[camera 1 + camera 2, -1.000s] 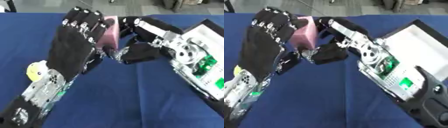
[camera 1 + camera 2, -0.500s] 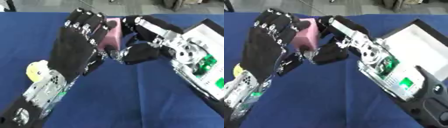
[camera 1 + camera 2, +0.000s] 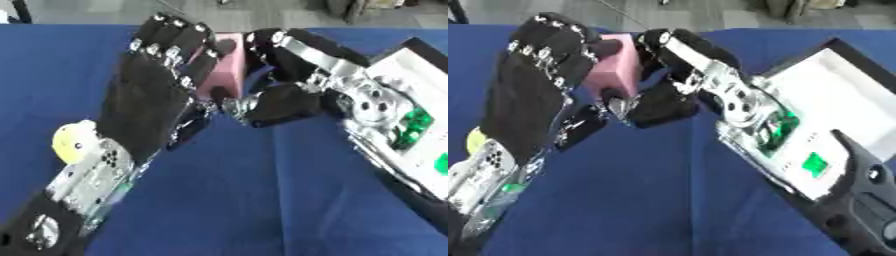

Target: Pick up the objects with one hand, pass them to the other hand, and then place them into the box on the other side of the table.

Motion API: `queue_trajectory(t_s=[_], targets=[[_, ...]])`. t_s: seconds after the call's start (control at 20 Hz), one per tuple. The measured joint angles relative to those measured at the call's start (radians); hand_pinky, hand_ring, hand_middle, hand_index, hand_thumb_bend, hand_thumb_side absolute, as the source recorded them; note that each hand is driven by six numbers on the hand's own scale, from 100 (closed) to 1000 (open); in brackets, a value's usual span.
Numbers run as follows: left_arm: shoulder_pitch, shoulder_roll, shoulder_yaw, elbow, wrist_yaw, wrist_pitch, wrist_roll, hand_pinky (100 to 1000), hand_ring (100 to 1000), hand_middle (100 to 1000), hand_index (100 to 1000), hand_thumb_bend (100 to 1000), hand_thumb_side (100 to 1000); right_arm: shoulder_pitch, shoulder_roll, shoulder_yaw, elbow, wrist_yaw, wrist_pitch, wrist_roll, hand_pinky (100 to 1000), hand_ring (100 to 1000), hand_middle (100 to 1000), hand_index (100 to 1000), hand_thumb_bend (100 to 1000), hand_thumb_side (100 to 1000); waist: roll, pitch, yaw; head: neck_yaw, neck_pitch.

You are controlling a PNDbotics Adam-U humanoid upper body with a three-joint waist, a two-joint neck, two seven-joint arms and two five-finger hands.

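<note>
Midway through the handover, by the look of it. Pink rectangular block (image 3: 614, 70) held up above the dark blue cloth-covered table (image 3: 262, 200), caught between both hands near the far middle. Black left hand (image 3: 153, 95) raised with its back to the camera, fingers bent, lying against the block's left face; cannot tell whether the thumb behind has closed on the block. Black-and-silver right hand (image 3: 680, 75) curled round the block from the right, fingers over the top corner, thumb tucked under the lower edge, pinching it.

Pick-up done, judging by the block off the table. Pass apparently under way and not finished: both hands on the block at once, neither clearly free. Placing yet to come. White open box with a dark rim (image 3: 842, 100) at the right side, partly behind the right forearm, nothing visible in its bare part. Yellowish rounded object (image 3: 74, 142) on the table beside the left wrist, likely waiting its turn.
</note>
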Motion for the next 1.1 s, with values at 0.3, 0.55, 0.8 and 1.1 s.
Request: queue_trajectory(t_s=[0.3,0.55,0.8,1.1], targets=[[0.001,0.0,-0.003,0.006,-0.025,0.023,-0.034,823,797,782,882,865,166,0.004,-0.001,0.0,0.0,-0.051,-0.008,-0.053,614,690,404,400,247,100,-0.001,0.0,0.0,-0.002,0.005],[0.004,0.0,-0.003,0.006,-0.041,0.068,-0.085,829,804,794,896,837,206,0.007,-0.009,-0.002,0.0,-0.072,-0.007,-0.081,605,684,395,393,272,100,-0.001,0.0,0.0,-0.004,0.01],[0.018,0.0,0.01,0.002,-0.043,0.113,-0.103,819,795,782,879,832,206,0.016,-0.022,-0.008,0.0,-0.089,-0.004,-0.105,605,682,394,393,286,100,0.0,-0.002,-0.002,-0.007,0.012],[0.066,0.04,0.041,-0.023,0.038,0.149,-0.088,808,771,748,840,719,290,0.041,-0.069,-0.034,0.0,-0.102,-0.008,-0.131,606,680,395,396,295,100,0.008,-0.014,-0.008,-0.023,0.031]])
